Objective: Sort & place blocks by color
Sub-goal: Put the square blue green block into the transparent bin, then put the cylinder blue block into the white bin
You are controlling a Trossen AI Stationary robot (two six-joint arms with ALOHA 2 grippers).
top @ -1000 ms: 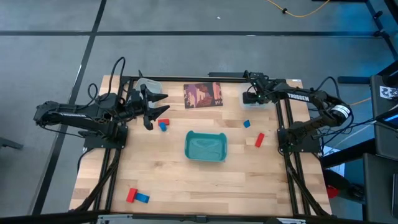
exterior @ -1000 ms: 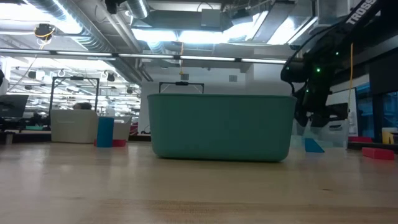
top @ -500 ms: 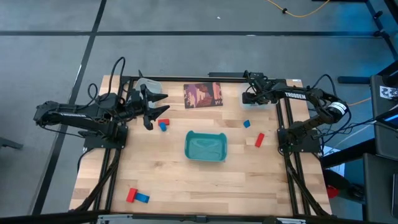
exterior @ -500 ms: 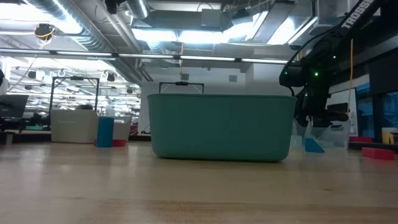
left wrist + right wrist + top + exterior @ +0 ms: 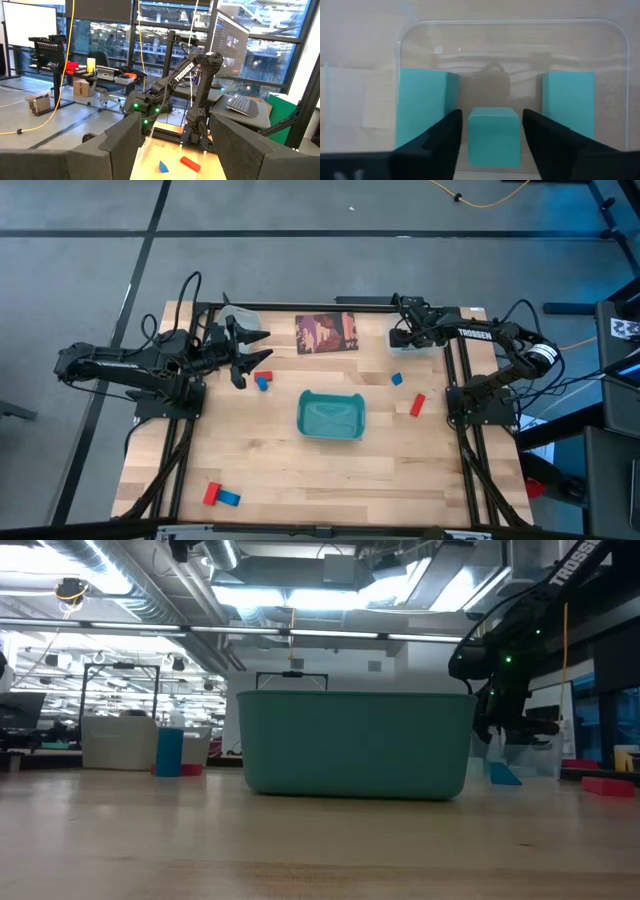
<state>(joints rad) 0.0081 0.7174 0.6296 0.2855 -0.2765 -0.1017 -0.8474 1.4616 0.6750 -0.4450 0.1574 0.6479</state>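
Observation:
My right gripper (image 5: 491, 119) points down into a clear container (image 5: 512, 22) at the table's far right corner (image 5: 400, 335). It is open, and its fingers stand on either side of the middle one of three light cyan blocks (image 5: 493, 136), apart from it. That block rests flat on the container's floor between the other two cyan blocks (image 5: 422, 107) (image 5: 568, 102). My left gripper (image 5: 245, 360) waits open above the far left, beside a red and a blue block (image 5: 262, 380).
A teal tray (image 5: 331, 415) stands mid-table, a printed card (image 5: 326, 332) behind it. Loose blocks lie about: blue (image 5: 397, 379) and red (image 5: 417, 405) at the right, red (image 5: 213, 495) and blue (image 5: 229, 498) near the front left. Another clear container (image 5: 243, 315) stands far left.

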